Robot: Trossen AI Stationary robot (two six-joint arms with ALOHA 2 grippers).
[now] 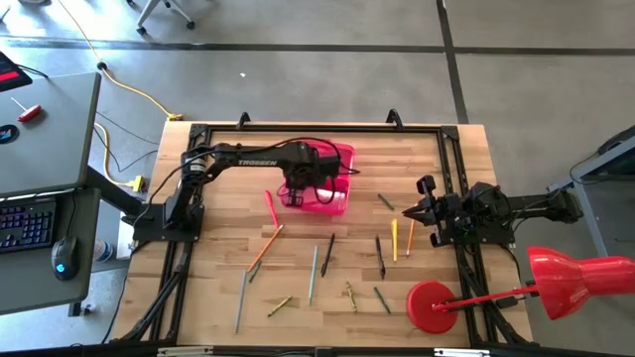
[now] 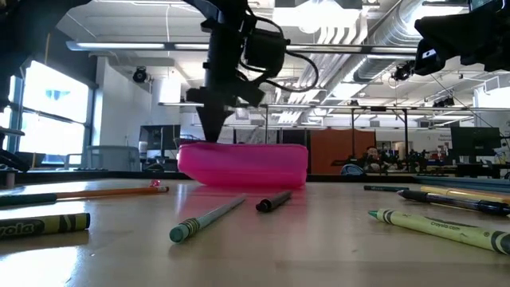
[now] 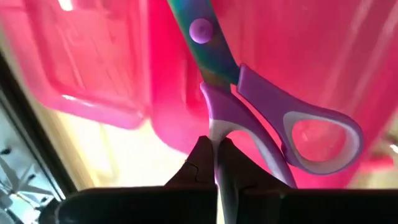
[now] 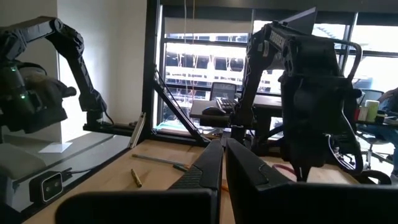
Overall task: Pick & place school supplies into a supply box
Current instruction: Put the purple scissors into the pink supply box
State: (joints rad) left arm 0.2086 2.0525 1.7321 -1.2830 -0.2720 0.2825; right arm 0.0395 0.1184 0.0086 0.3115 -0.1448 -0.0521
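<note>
**Left hand holds scissors over the box**

Left hand is above the pink box, which sits on the desk toward its far edge. Left wrist view: fingers clamped on one purple handle of the scissors, blades pointing down into the box, pink plastic filling the background. Low view: left hand comes down with its tip at the box rim.

Right hand waits to the right of the box, above the desk. Its fingers are pressed together, holding nothing.

Loose supplies on the desk, all relative to the box:
- pink pen just off its left front corner
- orange pencil and grey pencil further to the front left
- grey pencil and dark pen straight in front
- dark pen, yellow pencil and orange pencil to the front right
- green pencil just to the right

Red lamp stands well to the front right of the box, at the desk corner.

Low view also shows a green crayon near the camera, in front of the box.
</note>
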